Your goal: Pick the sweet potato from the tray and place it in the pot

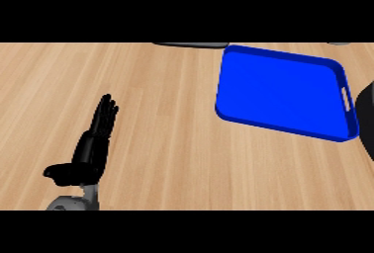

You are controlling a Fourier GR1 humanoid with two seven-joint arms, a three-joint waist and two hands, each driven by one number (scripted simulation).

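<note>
Oddly, the blue tray (281, 91) lies bare on the wooden worktop (161, 138), toward the far right of the head view, with no sweet potato showing on its floor or anywhere else in sight. A grey rim at the far edge (191, 44) is some other object, not the pot, though too little of it shows to tell what, and nothing can be seen inside it. At the right edge a dark rounded shape (366, 118) cuts in just beside the tray's handle slot; it is the pot, but I cannot tell whether anything is inside it. The left hand (91, 146) rests open at the lower left, fingers straight and pointing up the view, holding nothing, well apart from the tray. As a judgement, the pick seems to be done, since the tray carries nothing, while the placing can neither be confirmed nor ruled out from here. No brand, label or writing can be read on the tray, the worktop or the hand.
</note>
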